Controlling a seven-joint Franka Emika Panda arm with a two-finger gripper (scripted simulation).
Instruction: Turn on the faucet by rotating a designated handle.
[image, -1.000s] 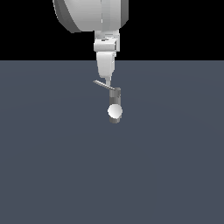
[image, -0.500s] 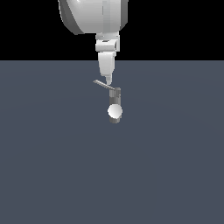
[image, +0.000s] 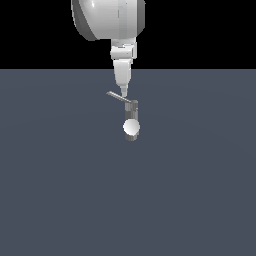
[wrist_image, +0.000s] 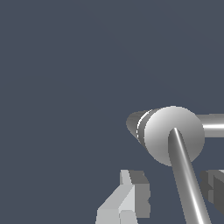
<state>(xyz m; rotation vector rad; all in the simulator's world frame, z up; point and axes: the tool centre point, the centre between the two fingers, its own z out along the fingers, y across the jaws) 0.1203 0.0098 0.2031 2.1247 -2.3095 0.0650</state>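
The faucet (image: 131, 114) is a small dark-grey upright cylinder with a white ball (image: 131, 128) on its front. The handle (image: 119, 96) is a thin light-grey lever that sticks out from the cylinder's top toward the exterior view's left. My gripper (image: 123, 92) hangs straight down, its tip at the lever's height, just short of the cylinder. In the wrist view the handle (wrist_image: 186, 183) runs between my two fingers (wrist_image: 130, 192), which stand apart on either side of it without visibly touching. The gripper (wrist_image: 173, 190) is open. The faucet's round top (wrist_image: 175, 135) shows there.
The faucet stands on a flat dark blue-grey floor (image: 60, 190) with nothing else on it. The large white arm (image: 110, 20) rises above the faucet at the top of the exterior view. A light-grey bar (wrist_image: 214, 124) sticks out sideways from the faucet top.
The arm and gripper have shifted slightly toward the exterior view's right. The handle and faucet look unchanged.
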